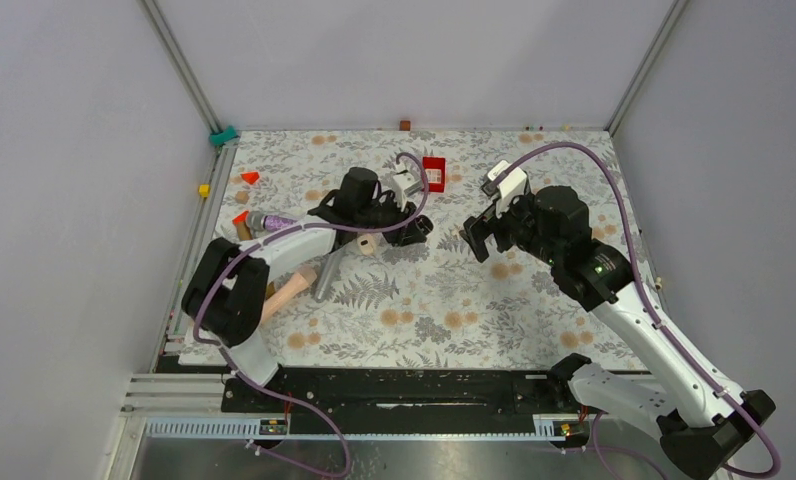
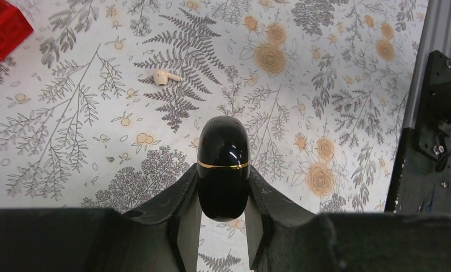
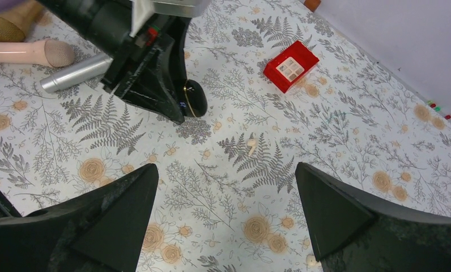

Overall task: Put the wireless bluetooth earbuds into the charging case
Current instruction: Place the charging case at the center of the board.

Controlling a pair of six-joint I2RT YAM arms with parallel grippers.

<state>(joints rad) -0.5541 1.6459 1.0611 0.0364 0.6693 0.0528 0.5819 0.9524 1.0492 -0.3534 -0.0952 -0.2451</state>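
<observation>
My left gripper (image 2: 222, 173) is shut on the charging case (image 2: 223, 164), a glossy black oval with a thin gold seam, closed, and holds it well above the flowered table cover. It also shows in the top view (image 1: 421, 228) and the right wrist view (image 3: 196, 99). The earbuds I see are cream, not black. One earbud (image 2: 161, 76) lies on a fern print beyond the case, between the two grippers (image 3: 251, 145). A second earbud (image 3: 311, 260) lies by my right gripper's finger. My right gripper (image 3: 226, 167) is open and empty above the cover (image 1: 484, 235).
A red square box (image 1: 433, 173) lies at the back, also in the right wrist view (image 3: 291, 65). A silver cylinder (image 3: 76, 73), a cream handle (image 3: 25, 52) and a purple item (image 1: 269, 220) lie left of the left gripper. Small red wedges (image 1: 249, 177) sit far left.
</observation>
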